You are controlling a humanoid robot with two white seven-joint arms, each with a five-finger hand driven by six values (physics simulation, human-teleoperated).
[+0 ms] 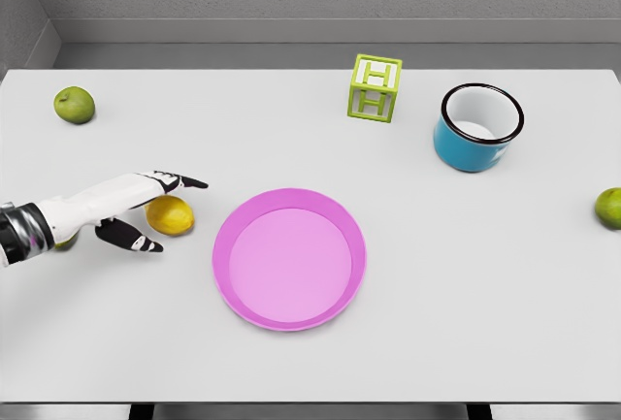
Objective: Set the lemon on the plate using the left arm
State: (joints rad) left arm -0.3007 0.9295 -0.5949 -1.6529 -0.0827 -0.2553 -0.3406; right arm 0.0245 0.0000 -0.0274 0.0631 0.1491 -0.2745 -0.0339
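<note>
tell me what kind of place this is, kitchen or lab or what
Most likely a bare simulated test bench, not a kitchen: one plain white table against grey walls, with a loose mix of props on it, a lemon, a pink plate, a green letter block and a blue mug.

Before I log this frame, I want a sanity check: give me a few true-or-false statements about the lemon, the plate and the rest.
1. The lemon lies on the pink plate. False: it lies on the table, left of the plate.
2. The left robot hand is at the lemon, fingers open. True.
3. The plate holds nothing. True.
4. The mug is red. False: blue, white inside.
5. The green block stands behind the plate. True.
</note>
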